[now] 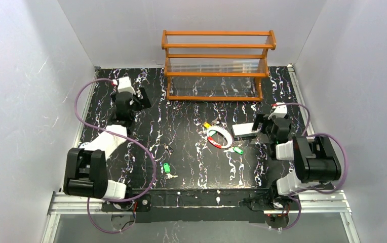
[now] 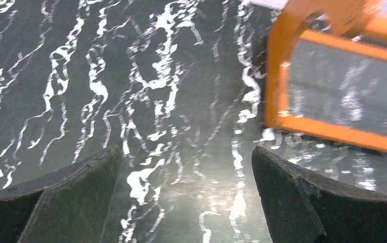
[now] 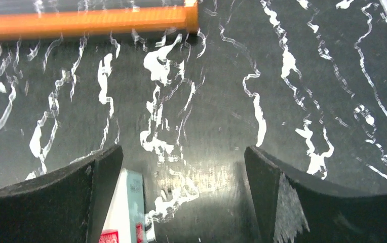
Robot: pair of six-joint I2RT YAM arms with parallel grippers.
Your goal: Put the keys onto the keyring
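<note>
Nothing is held yet, so the opening step is judged to be in hand. Both the left end effector (image 1: 144,96), moving near the wooden rack (image 1: 217,66), and the right end effector (image 1: 256,123), poised at the white box (image 1: 244,131), are spread wide and empty. The keyring (image 1: 220,137) lies in the middle of the surface (image 1: 191,172), just beside that box, with the yellow key (image 1: 207,125) at its far edge, one green key (image 1: 238,150) at its near right, and the other green key (image 1: 166,168) well apart toward the bases. A low, careful pinch on a key is called for next, probably by the nearer right arm.
</note>
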